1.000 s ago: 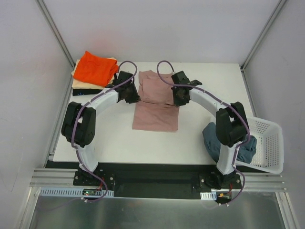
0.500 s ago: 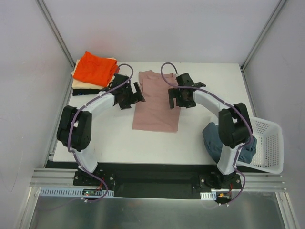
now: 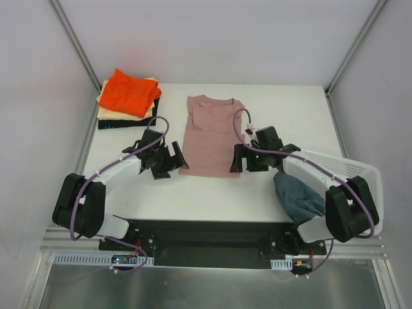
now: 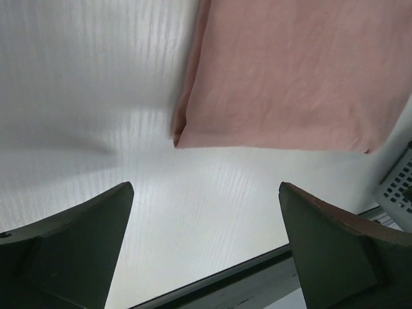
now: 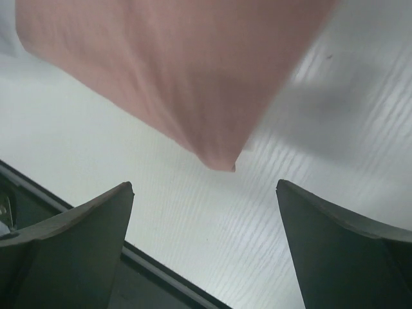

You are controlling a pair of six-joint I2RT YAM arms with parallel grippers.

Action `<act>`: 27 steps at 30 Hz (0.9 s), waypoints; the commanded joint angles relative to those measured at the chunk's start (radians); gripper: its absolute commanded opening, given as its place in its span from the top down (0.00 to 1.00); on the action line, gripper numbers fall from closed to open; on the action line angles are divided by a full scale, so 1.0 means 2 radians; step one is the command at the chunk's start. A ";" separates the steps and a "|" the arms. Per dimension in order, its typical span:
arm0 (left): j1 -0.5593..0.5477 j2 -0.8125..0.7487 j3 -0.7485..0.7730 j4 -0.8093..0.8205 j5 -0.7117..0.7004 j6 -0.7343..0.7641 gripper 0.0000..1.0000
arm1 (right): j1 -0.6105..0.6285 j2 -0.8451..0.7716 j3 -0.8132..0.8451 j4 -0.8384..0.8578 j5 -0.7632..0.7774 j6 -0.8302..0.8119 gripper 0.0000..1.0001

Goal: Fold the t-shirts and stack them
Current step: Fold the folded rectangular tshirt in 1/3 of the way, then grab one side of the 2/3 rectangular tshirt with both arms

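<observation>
Dusty-pink soft cloth t-shirt [image 3: 210, 132] lies flat in the middle of the white table [image 3: 290, 116]. It is folded into a long narrow strip, with the collar at the far end and the hem towards the arms. A second ago both grippers were up at its far half, where the cloth was doubled over. Since then the shirt has been let go, and the arms have drawn back to the near end.

The left gripper [image 3: 174, 161] now sits just beside the near left corner and the right gripper [image 3: 243, 161] just beside the near right corner. In each wrist view the fingers are spread wide with nothing between them, and a hem corner lies ahead on bare table. The sleeves-in fold looks done. I judge the next step to be taking both hem corners and carrying them towards the collar.

At the far left corner a bright orange folded tee [image 3: 129, 90] tops a cream one [image 3: 103, 96] and a black one [image 3: 119, 121]. At the right, a slate-blue tee [image 3: 297, 193] spills from the white plastic mesh basket [image 3: 360, 170].
</observation>
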 commanded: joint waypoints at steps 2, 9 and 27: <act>0.003 0.004 -0.017 0.019 0.031 -0.008 0.12 | 0.011 -0.017 -0.040 0.036 -0.062 -0.006 0.02; 0.005 0.067 -0.008 0.040 0.040 -0.012 0.41 | 0.018 0.006 -0.045 0.037 -0.049 -0.007 0.08; 0.015 0.135 0.012 0.056 0.000 -0.032 0.79 | 0.024 0.073 -0.038 0.064 -0.031 -0.005 0.30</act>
